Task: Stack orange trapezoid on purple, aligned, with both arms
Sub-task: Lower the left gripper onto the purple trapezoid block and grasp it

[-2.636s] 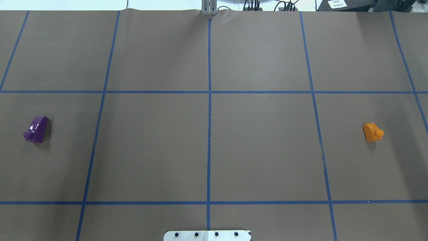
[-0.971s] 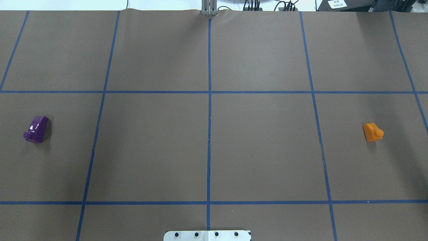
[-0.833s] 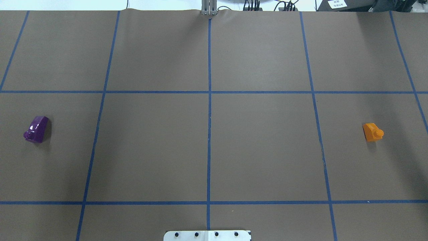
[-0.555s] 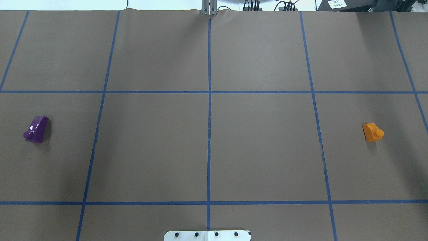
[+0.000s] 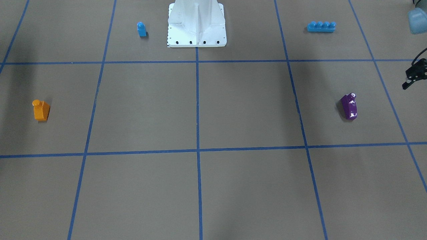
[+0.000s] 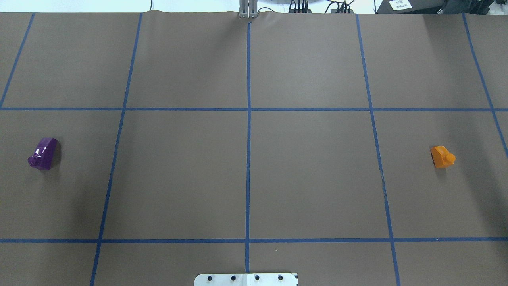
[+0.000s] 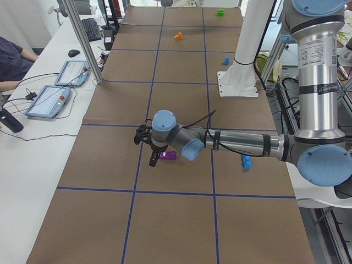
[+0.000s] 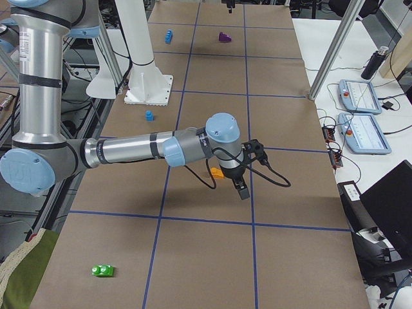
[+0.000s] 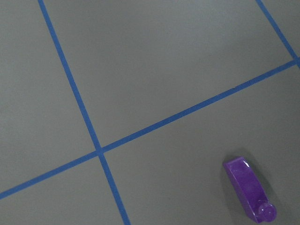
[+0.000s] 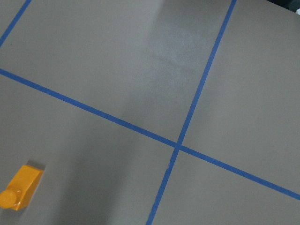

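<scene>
The purple brick lies on its side at the table's left, also seen in the front view and the left wrist view. The orange trapezoid lies at the far right, stud pointing sideways. My left gripper hovers above the table just beside the purple brick; only its edge shows in the front view, and it is open. My right gripper hangs next to the orange trapezoid; it is open.
A small blue brick and a long blue brick flank the white robot base. A green brick lies near the table's right end. Tablets and a seated person are at the side table.
</scene>
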Tool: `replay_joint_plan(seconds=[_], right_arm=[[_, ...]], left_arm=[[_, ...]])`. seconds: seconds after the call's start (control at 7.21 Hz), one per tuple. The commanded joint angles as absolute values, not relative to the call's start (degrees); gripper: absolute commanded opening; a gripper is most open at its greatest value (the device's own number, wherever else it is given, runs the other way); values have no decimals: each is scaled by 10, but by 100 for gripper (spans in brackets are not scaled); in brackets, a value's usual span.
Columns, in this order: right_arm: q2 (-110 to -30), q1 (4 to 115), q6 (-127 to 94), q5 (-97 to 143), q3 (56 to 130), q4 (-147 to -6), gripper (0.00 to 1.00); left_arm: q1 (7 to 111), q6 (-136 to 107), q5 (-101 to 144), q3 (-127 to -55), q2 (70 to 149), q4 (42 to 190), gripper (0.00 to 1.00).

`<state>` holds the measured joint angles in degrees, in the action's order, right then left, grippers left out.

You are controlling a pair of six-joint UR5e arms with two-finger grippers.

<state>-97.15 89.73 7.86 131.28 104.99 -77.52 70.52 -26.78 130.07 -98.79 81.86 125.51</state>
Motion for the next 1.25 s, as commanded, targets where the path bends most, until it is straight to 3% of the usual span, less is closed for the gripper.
replay_joint_plan(seconds=[0.0, 0.83, 0.97, 1.11], right_arm=[[-983, 896, 76, 1315, 1046, -758, 100], [-985, 896, 77, 1316, 1046, -757, 100], [-985, 896, 76, 1315, 1045, -758, 100], [-985, 896, 76, 1315, 1045, -758, 100]], left_arm=[[609, -406, 1221, -982, 803, 1332, 100], [494, -462, 1135, -974, 803, 1339, 100], [487, -461, 1116, -967, 805, 1346, 88], [483, -461, 1111, -962, 806, 1353, 60]])
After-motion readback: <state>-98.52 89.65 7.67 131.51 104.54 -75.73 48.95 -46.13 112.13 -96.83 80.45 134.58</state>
